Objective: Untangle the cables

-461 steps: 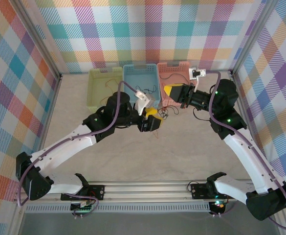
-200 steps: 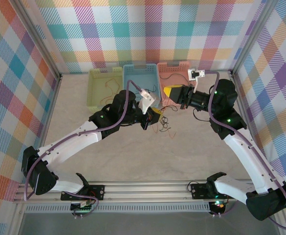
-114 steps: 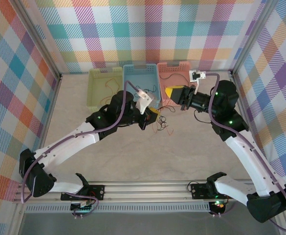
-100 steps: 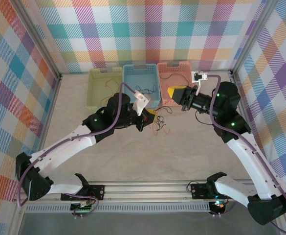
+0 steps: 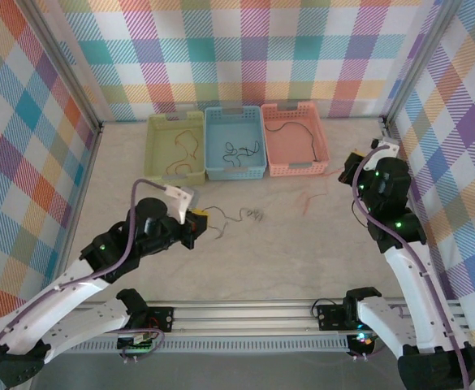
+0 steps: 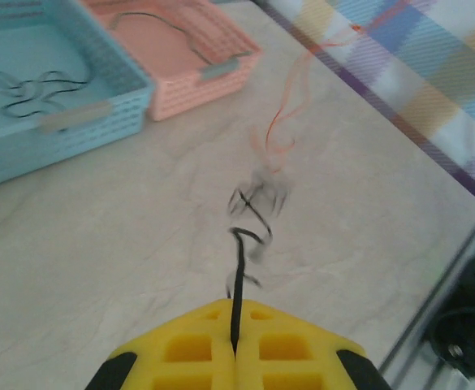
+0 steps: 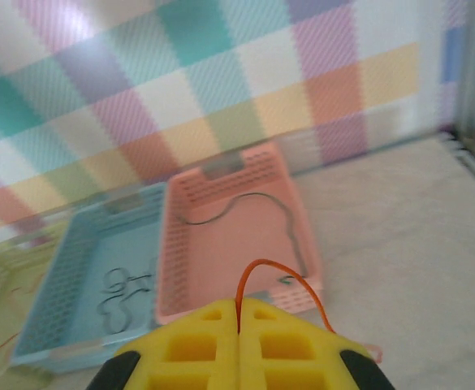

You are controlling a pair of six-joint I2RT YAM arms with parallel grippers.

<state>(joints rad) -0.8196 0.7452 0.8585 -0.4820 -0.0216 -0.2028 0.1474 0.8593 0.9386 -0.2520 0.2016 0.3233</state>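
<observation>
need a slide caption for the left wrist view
Yellow-fingered left gripper pinches a thin curly black wire that trails toward a thin orange-red wire.

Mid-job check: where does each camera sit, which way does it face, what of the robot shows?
Top external: above and behind the robot, looking down on the table; left arm and right arm show.
Left wrist: well above the table, facing far right along a black cable pinched in the left end effector.
Right wrist: over the right side, facing the back wall; the right end effector pinches an orange cable.
Shared: both wrist views catch the pink basket and blue basket.
</observation>
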